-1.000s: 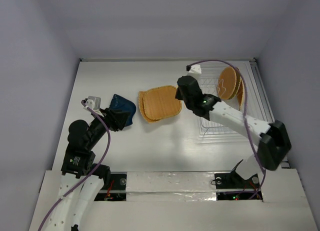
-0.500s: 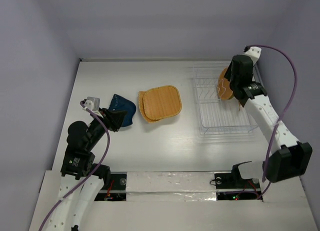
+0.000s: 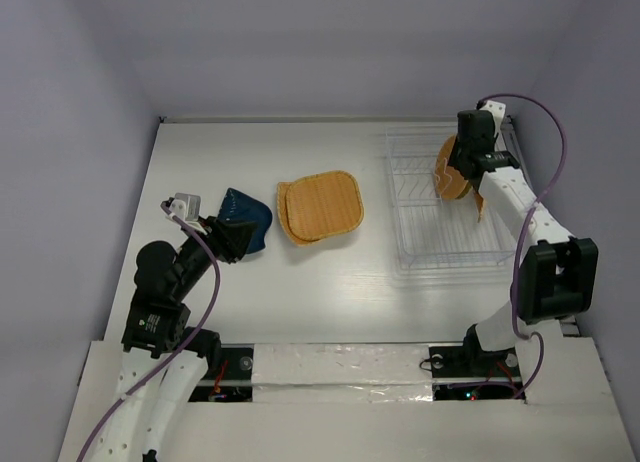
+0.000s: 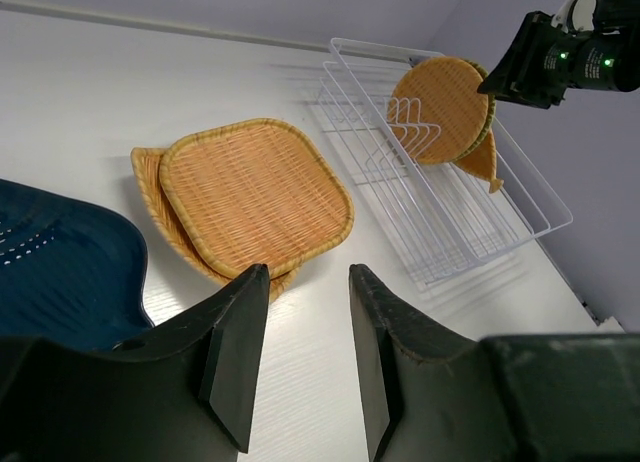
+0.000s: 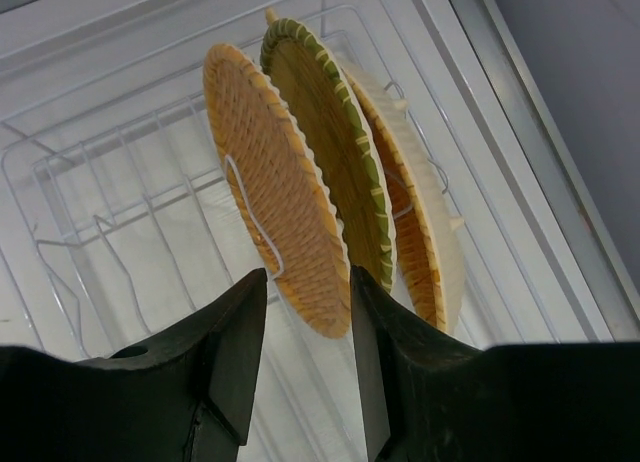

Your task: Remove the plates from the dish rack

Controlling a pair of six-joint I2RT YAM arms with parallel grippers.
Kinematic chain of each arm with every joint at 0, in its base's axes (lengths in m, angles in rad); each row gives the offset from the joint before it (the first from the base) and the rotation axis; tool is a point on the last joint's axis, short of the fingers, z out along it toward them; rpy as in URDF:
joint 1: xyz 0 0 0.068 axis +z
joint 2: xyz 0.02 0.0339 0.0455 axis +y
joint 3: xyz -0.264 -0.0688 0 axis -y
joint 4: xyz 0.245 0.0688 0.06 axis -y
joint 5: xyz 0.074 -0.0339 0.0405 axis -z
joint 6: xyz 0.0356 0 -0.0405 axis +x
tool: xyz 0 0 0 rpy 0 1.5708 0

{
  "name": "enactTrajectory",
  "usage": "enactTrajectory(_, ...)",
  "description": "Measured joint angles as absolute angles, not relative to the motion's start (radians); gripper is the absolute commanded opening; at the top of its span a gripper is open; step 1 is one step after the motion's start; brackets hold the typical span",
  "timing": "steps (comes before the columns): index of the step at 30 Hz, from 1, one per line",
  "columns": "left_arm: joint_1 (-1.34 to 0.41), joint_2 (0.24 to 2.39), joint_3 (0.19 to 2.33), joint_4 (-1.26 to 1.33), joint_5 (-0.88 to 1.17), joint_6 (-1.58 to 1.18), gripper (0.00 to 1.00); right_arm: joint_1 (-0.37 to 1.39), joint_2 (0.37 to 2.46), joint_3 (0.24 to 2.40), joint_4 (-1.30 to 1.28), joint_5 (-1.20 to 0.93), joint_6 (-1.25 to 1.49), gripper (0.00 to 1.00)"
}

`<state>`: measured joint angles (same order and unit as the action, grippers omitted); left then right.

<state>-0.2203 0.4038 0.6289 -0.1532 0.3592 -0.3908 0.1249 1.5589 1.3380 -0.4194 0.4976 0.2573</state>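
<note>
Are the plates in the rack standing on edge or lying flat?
Standing on edge: three plates lean upright, side by side, in the dish rack.

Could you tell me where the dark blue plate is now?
In the top view the dark blue plate lies on the table, left side, beside the left gripper and just left of the stacked square woven plates.

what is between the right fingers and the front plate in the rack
Nothing visible. The right fingers stand open, lined up on the lower edge of the front round woven plate, which stands upright in the dish rack. Only a thin wire loop of the rack crosses that plate's face.
</note>
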Motion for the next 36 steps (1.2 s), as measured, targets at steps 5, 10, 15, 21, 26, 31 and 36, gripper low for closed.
enactTrajectory(5,-0.220,0.406,0.629,-0.153,0.359,-0.390,0.35,0.124,1.607,1.359,-0.417,0.525,0.258,0.44)
enactTrajectory(10,-0.220,0.418,0.629,-0.154,0.359,-0.390,0.36,0.117,1.633,1.359,-0.412,0.539,0.258,0.42)
enactTrajectory(15,-0.220,0.419,0.629,-0.154,0.359,-0.390,0.36,0.117,1.661,1.359,-0.411,0.556,0.258,0.37)
enactTrajectory(21,-0.220,0.423,0.629,-0.154,0.359,-0.390,0.36,0.117,1.662,1.359,-0.411,0.580,0.257,0.19)
enactTrajectory(26,-0.220,0.424,0.629,-0.154,0.359,-0.390,0.37,0.120,1.638,1.353,-0.423,0.570,0.219,0.03)
enactTrajectory(31,-0.220,0.424,0.629,-0.154,0.359,-0.390,0.37,0.139,1.578,1.352,-0.449,0.566,0.196,0.00)
enactTrajectory(36,-0.220,0.424,0.629,-0.154,0.359,-0.390,0.37,0.152,1.541,1.346,-0.481,0.566,0.195,0.00)
